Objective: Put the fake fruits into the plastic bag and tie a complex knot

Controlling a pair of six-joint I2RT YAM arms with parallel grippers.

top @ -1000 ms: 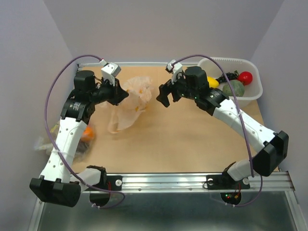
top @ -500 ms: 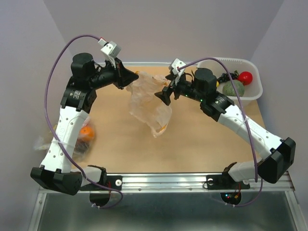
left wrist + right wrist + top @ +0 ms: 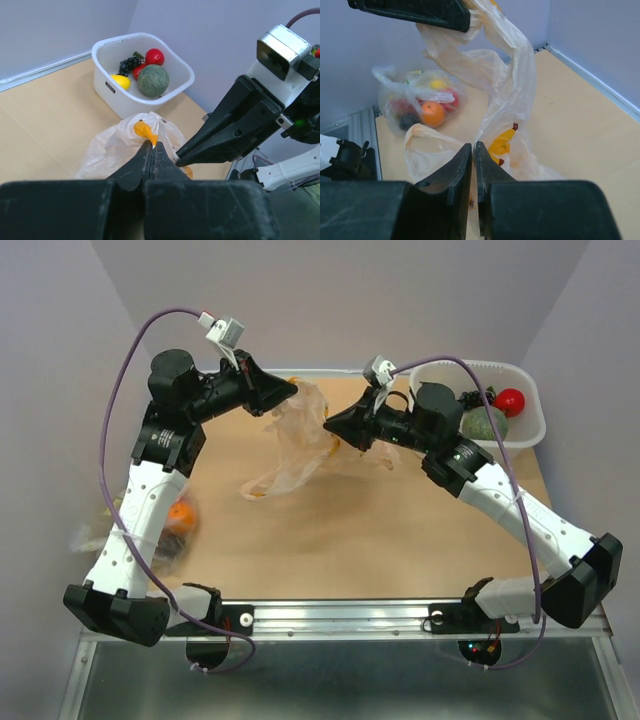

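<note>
Left gripper (image 3: pixel 150 146): jaws clamped on the plastic bag (image 3: pixel 297 440), pinching a bunched bit of film with an orange print right at the fingertips. The bag is held up off the table (image 3: pixel 400 530) at the far centre. It hangs from that pinch in a twisted strip, and its lower end trails down-left in the air above the wood.

Right gripper (image 3: pixel 473 146): jaws pressed together, only a hairline slit between them. The tips are right against the bag's side, just below the left gripper. Can't tell whether any film is caught between them. In the right wrist view the bag runs from the left fingers at the top down past the right tips, with a yellow-orange print just beyond them.

White tub (image 3: pixel 132 102) sits at the far right corner, apart from the bag. It holds a green melon (image 3: pixel 153 80), red fruit (image 3: pixel 154 56), lemon (image 3: pixel 121 81) and dark grapes (image 3: pixel 128 64).

Second bag (image 3: pixel 407 100) lies at the left table edge beside the left arm, well apart from the lifted bag. An orange ball (image 3: pixel 432 114) shows through it, among other fruit.
</note>
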